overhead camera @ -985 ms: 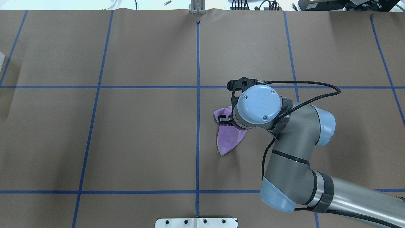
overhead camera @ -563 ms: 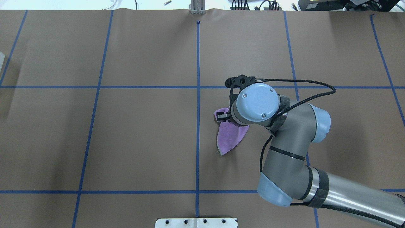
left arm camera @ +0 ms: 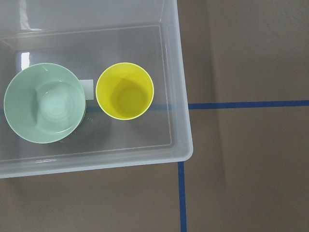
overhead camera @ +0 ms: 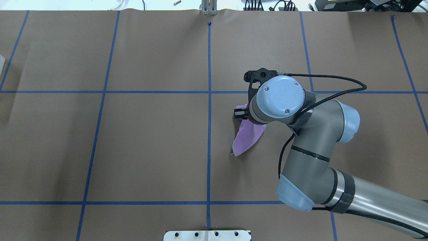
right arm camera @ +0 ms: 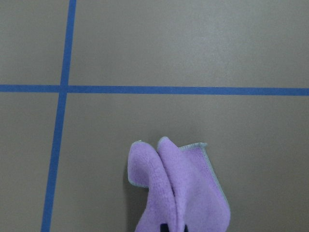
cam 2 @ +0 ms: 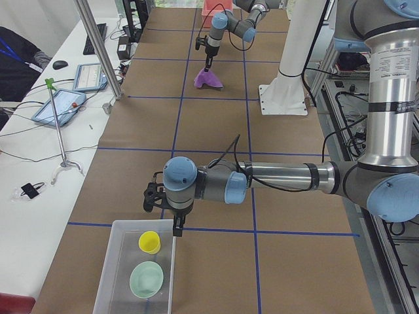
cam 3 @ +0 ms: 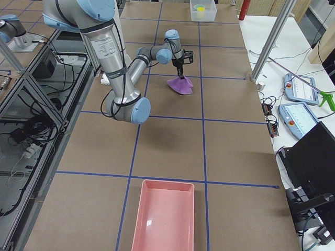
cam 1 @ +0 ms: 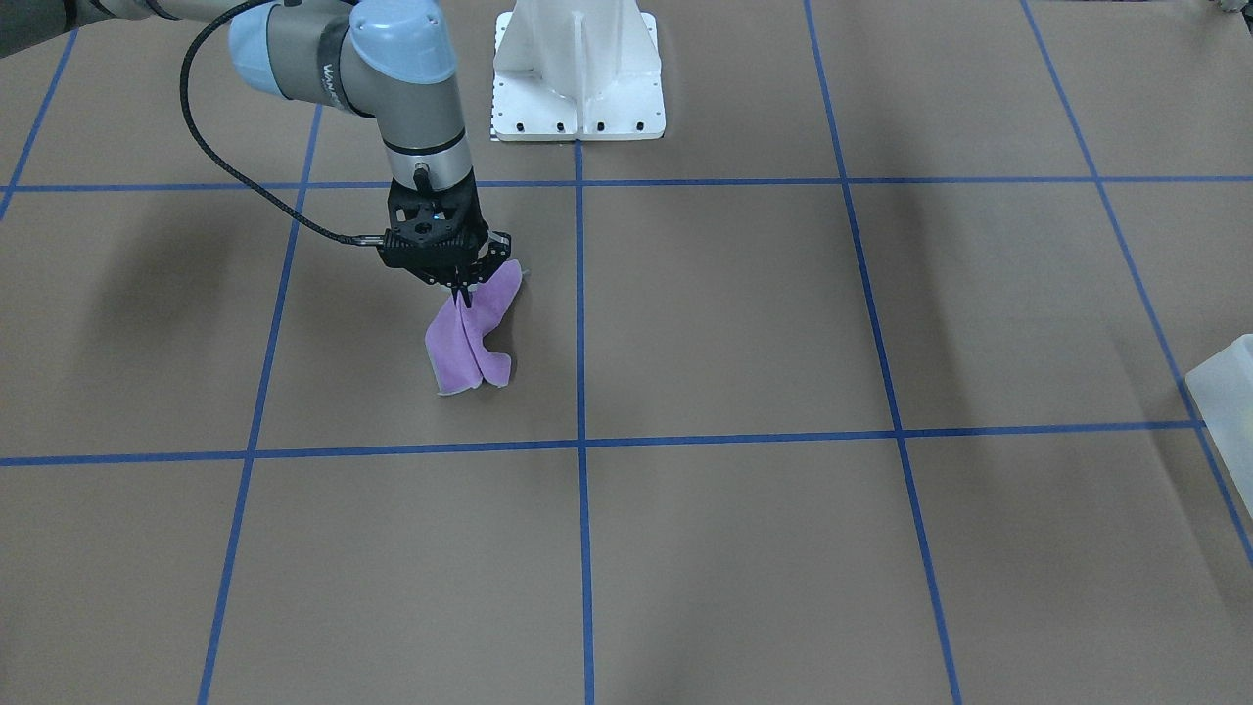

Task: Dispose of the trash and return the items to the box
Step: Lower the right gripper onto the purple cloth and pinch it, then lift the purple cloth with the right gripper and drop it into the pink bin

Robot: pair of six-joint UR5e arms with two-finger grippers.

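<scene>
My right gripper (cam 1: 462,290) is shut on the top of a purple cloth (cam 1: 470,352) and holds it up, with the cloth's lower end on the brown table. The cloth also shows in the overhead view (overhead camera: 247,139) and the right wrist view (right arm camera: 178,193). The frosted box (left arm camera: 181,96) stands at the table's left end and holds a yellow cup (left arm camera: 124,91) and a green bowl (left arm camera: 44,102). My left gripper (cam 2: 176,229) hovers at the box's near rim. I cannot tell whether it is open or shut.
A pink tray (cam 3: 163,214) lies at the table's right end. The white robot pedestal (cam 1: 578,69) stands at the robot's edge of the table. Blue tape lines cross the brown paper. Tablets and cables lie on the operators' side bench (cam 2: 65,98).
My right gripper has moved a little farther from the robot and to the right, pulling the cloth's top with it. The cloth's lower tip has shifted the same way.
</scene>
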